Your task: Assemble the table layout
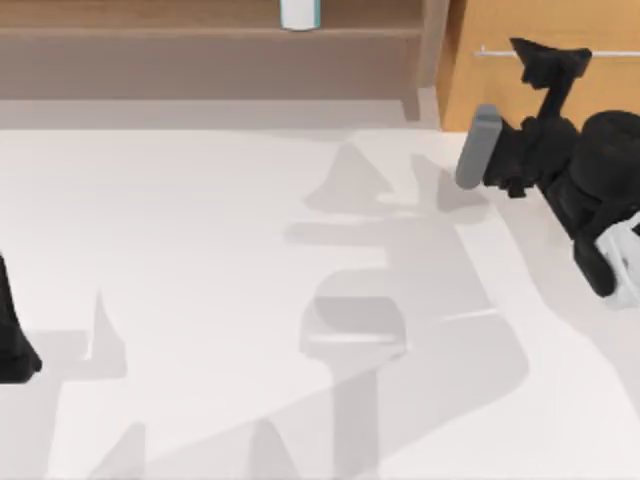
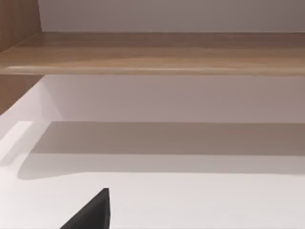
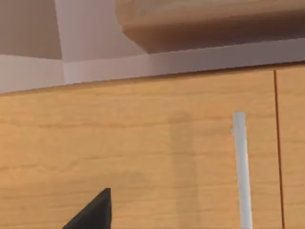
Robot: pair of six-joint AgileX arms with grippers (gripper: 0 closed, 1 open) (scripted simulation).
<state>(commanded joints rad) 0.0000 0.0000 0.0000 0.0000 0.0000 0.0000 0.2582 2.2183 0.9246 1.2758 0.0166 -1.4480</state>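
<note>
Now the right arm (image 1: 580, 190) reaches to the table's (image 1: 200, 250) far right, gripper (image 1: 548, 62) at the cabinet (image 3: 143, 157) near its handle (image 3: 240, 167); can't tell finger state. Left arm (image 1: 12, 340) parked at left edge.

The table (image 1: 200, 300) was a broad, flat, plain white matte top, unmarked, by far the largest thing in the top view. It lay level and spanned that view from the left edge to the right. Its far edge ran just beside the foot of the brown wooden shelf (image 1: 200, 60) and the orange-brown drawer cabinet (image 1: 480, 90). Soft grey shadows crossed the middle and the lower part of the surface. In the left wrist view the same white top (image 2: 190, 200) stretched out flat below the shelf board, shaded near it.
</note>
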